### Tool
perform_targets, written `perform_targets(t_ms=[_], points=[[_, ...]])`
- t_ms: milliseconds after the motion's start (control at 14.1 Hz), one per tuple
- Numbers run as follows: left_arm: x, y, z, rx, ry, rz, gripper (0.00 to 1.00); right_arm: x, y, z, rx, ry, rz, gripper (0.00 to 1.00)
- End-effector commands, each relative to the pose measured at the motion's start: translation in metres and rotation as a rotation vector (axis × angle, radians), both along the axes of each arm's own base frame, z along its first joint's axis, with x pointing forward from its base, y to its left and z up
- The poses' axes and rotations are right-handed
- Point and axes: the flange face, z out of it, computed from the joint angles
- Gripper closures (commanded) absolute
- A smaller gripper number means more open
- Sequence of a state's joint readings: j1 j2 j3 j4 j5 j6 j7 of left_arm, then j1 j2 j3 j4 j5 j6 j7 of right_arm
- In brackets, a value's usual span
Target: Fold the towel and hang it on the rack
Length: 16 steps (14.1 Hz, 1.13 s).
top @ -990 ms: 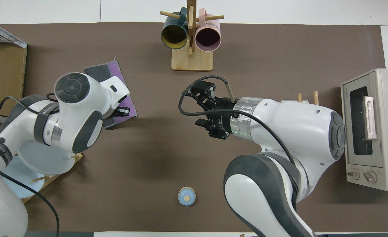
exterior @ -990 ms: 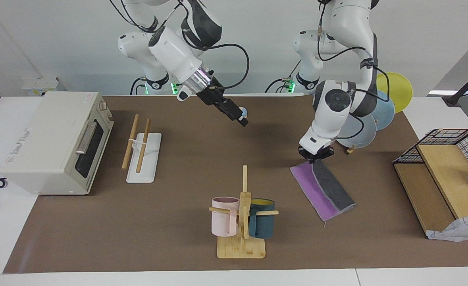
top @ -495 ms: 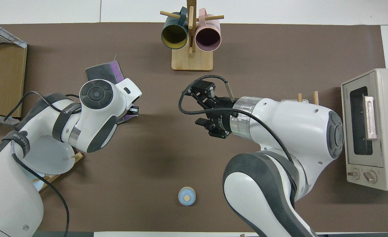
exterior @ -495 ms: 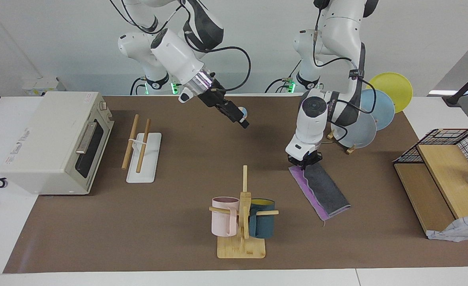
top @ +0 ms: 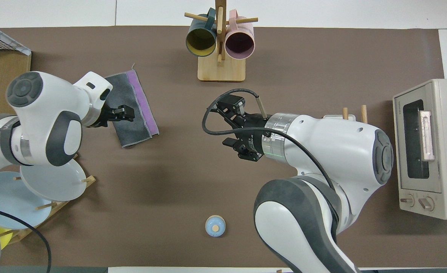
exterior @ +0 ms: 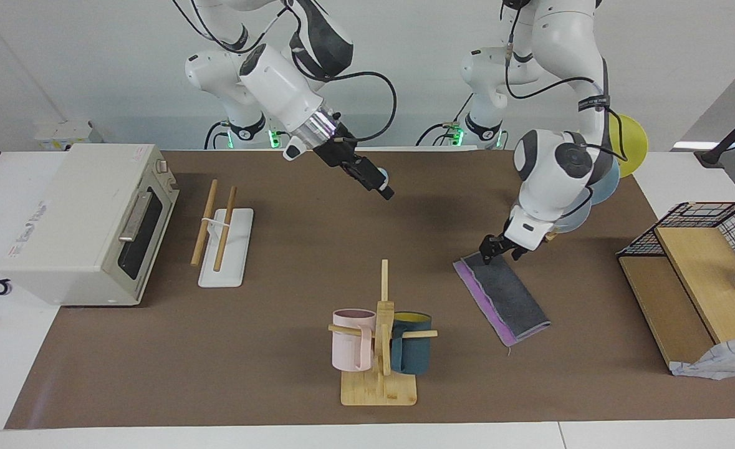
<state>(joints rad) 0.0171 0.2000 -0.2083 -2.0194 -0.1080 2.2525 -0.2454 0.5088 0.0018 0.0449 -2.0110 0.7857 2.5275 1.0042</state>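
I see the desk [exterior: 280, 386] w/ the towel [exterior: 504, 298] folded flat, grey side up, purple edge showing. My left jaws [exterior: 499, 247] hang just over its end, let go & open, so the fold stays put. The rack [exterior: 220, 234] sits well apart from them, nothing on it yet. My right jaws [exterior: 384, 189] wait mid-air; they're open. Mug tree [exterior: 381, 337] holds 2 mugs.

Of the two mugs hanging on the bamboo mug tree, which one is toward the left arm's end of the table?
The dark teal mug with the yellow inside; the pink mug hangs toward the right arm's end.
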Motion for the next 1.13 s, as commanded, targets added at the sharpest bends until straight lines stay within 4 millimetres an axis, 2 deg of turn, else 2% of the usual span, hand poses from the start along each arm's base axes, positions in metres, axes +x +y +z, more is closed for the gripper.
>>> perform_targets(t_ms=[0, 141, 212, 424, 566, 707, 848, 919, 1061], points=[[-0.016, 0.023, -0.025, -0.085, -0.029, 0.059, 0.0, -0.005, 0.008, 0.002, 0.026, 0.015, -0.016, 0.0], [-0.028, 0.028, -0.051, -0.13, -0.066, 0.127, 0.0, -0.006, 0.009, -0.001, 0.023, 0.019, -0.016, 0.0], [-0.029, 0.025, -0.056, -0.135, -0.062, 0.13, 0.0, -0.005, 0.008, 0.0, 0.023, 0.019, -0.016, 0.0], [-0.037, 0.024, -0.07, -0.132, -0.027, 0.131, 0.14, -0.006, 0.009, -0.001, 0.025, 0.025, -0.022, 0.0], [-0.037, 0.021, -0.07, -0.164, -0.018, 0.166, 0.4, -0.005, 0.009, 0.0, 0.033, 0.042, -0.042, 0.0], [-0.037, 0.018, -0.072, -0.171, -0.019, 0.171, 0.52, -0.005, 0.009, 0.0, 0.034, 0.043, -0.043, 0.0], [-0.037, 0.018, -0.072, -0.171, -0.02, 0.173, 0.58, -0.005, 0.009, 0.0, 0.034, 0.043, -0.043, 0.0], [-0.037, 0.019, -0.072, -0.171, -0.02, 0.173, 0.68, -0.005, 0.009, 0.0, 0.034, 0.043, -0.043, 0.0], [-0.036, 0.019, -0.071, -0.172, -0.015, 0.174, 0.95, -0.005, 0.009, 0.0, 0.034, 0.043, -0.043, 0.0]])
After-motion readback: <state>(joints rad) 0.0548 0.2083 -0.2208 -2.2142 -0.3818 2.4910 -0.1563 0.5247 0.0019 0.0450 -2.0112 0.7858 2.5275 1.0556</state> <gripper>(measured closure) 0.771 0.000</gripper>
